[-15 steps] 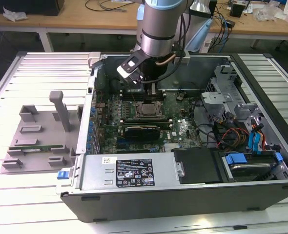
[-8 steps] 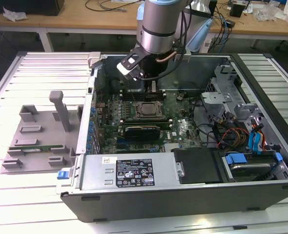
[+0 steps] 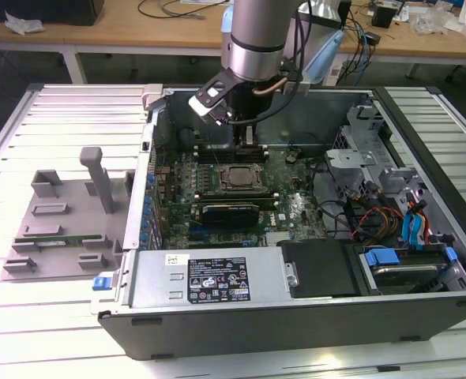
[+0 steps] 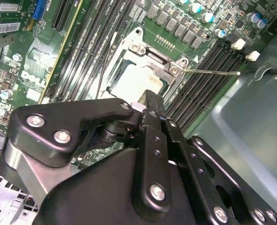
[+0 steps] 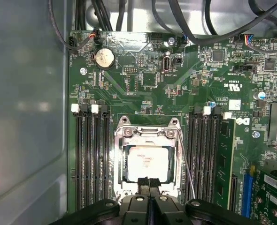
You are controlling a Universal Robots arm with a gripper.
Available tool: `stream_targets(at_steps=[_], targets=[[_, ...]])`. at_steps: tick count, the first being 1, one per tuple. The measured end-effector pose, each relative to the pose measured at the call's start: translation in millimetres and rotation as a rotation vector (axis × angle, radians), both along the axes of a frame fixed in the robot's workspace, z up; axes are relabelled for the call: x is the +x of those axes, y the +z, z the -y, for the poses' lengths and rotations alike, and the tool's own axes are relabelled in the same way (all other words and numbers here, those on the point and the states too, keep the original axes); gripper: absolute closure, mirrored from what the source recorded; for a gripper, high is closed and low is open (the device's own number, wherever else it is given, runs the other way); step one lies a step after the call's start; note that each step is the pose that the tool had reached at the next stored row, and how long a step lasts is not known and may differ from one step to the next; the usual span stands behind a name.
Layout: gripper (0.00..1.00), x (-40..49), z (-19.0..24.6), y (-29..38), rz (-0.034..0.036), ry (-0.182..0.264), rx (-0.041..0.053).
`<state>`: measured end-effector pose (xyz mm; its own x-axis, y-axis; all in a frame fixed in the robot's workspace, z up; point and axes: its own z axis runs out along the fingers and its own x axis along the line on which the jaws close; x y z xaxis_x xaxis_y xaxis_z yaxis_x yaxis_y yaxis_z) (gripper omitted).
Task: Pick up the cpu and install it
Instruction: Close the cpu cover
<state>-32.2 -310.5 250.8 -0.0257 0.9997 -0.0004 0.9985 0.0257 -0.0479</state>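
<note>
Finds the cpu (image 5: 148, 161) lying flat inside the socket frame (image 5: 118, 159) on the motherboard (image 5: 143, 84), silvery top plate facing up. Places it between the two banks of memory slots (image 5: 89, 154), inside the open computer case (image 3: 217, 316). Notes the gripper (image 5: 148, 182) low over the frame's edge, just beside the cpu. Sees in both wrist views its two black fingers (image 4: 153, 126) pressed together with nothing between them. Cannot tell whether the fingertips touch the cpu or the frame. Records the thin socket lever (image 4: 213, 71) standing out beside the frame, toward the nearer slot bank. Sees in the exterior view the arm (image 3: 253, 35) reaching down into the case over the socket. Notes a grey fixture (image 3: 59, 213) on the slatted table (image 3: 75, 110) at the exterior view's left, just beside the case, with a long green strip (image 3: 55, 239) lying on it. Notes a coin cell (image 5: 104, 57) on the board, well apart from the socket.
</note>
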Motion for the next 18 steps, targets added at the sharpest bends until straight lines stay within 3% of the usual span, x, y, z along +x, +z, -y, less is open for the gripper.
stream_targets(at_steps=[9, 14, 18], targets=[[0.89, 0.0, 0.0, 13.2, 0.0, 0.0, 0.0001], [0.89, 0.0, 0.0, 27.3, 0.0, 0.0, -0.0007], [0.89, 0.0, 0.0, 32.2, 0.0, 0.0, -0.0007]])
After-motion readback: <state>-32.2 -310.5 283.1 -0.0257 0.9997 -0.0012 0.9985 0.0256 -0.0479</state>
